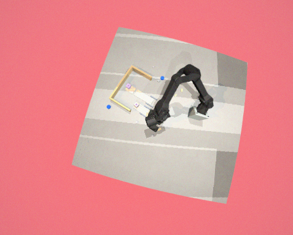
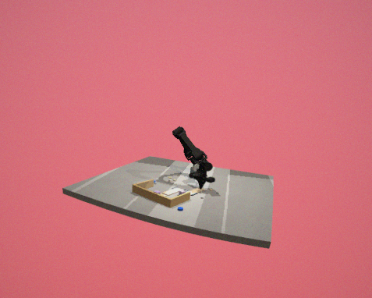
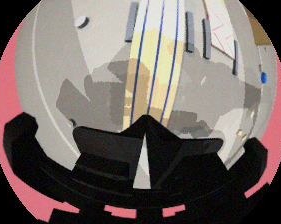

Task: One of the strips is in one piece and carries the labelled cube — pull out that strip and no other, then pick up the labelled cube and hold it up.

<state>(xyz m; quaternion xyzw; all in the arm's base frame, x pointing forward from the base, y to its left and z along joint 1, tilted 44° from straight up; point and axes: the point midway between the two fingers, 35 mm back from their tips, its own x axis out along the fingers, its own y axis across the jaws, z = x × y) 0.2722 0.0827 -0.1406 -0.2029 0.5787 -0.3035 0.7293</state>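
A tan strip [image 3: 151,63] [image 1: 141,109] edged with blue lines runs from my fingertips away to a purple cube with a dark label [image 1: 136,104], which sits on its far end by the open side of the wooden frame [image 1: 120,83] [image 2: 159,196]. My gripper [image 3: 145,117] [image 1: 157,128] [image 2: 203,186] is low over the table and shut on the near end of this strip. A second purple cube [image 1: 128,86] sits deeper inside the frame. A whitish strip [image 1: 144,96] [image 3: 213,19] lies beside the held one.
Small blue discs lie outside the frame at its left [image 1: 109,106] [image 2: 180,208] and near its far corner [image 1: 162,78]. Short dark bars [image 3: 132,22] flank the strips. The arm's base [image 1: 202,112] stands to the right.
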